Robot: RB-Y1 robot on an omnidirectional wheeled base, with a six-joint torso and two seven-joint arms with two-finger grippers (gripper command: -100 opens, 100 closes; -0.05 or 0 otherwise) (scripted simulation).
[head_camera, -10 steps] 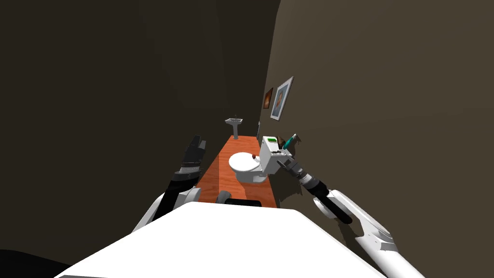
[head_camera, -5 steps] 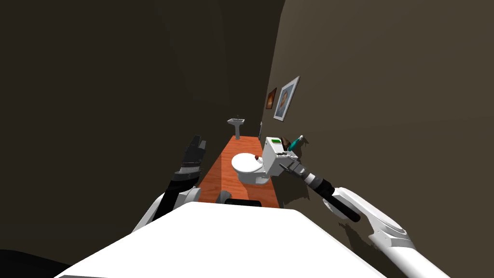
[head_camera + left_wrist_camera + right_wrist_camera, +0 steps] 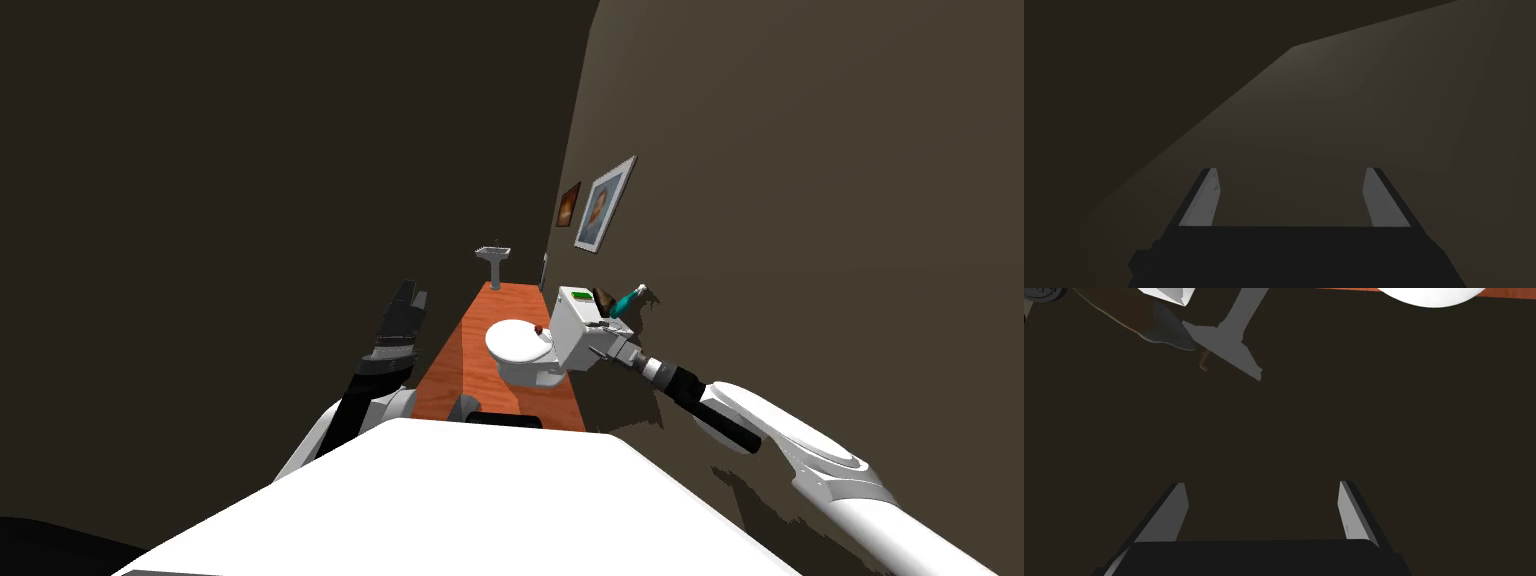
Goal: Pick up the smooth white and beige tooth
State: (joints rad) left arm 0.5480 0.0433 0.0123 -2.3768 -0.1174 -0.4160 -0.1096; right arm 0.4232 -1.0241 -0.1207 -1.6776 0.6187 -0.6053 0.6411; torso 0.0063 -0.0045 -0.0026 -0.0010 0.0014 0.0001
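- The orange floor (image 3: pixel 450 360) runs as a narrow strip between dark walls, so I judge there is only one way in to the fixtures, from this end.
- The white toilet (image 3: pixel 520 345) stands against the right-hand wall. Its tank (image 3: pixel 572 338) has a flat top that serves as a shelf for small things.
- A pedestal sink (image 3: pixel 493 255) stands at the strip's far end, well apart from the work. The right hand's camera looks towards it, so that hand is levelled along the room rather than tipped down.
- The right gripper (image 3: pixel 603 338) is at the tank's near, wall-side corner, level with the top. Its fingers stand apart with nothing between them, which suits a reach just before a grasp.
- The left gripper (image 3: pixel 406 298) is raised beside the left wall, well apart from the toilet. Its fingers are also spread and empty, and I judge it is parked out of the way.
- A green thing (image 3: pixel 578 294) lies at the tank top's far edge.
- A dark brown thing (image 3: pixel 603 300) and a teal one (image 3: pixel 630 298) lean at the wall-side edge.
- The tooth is too small to pick out. I judge it lies on the tank top near the right gripper's corner, not yet held.
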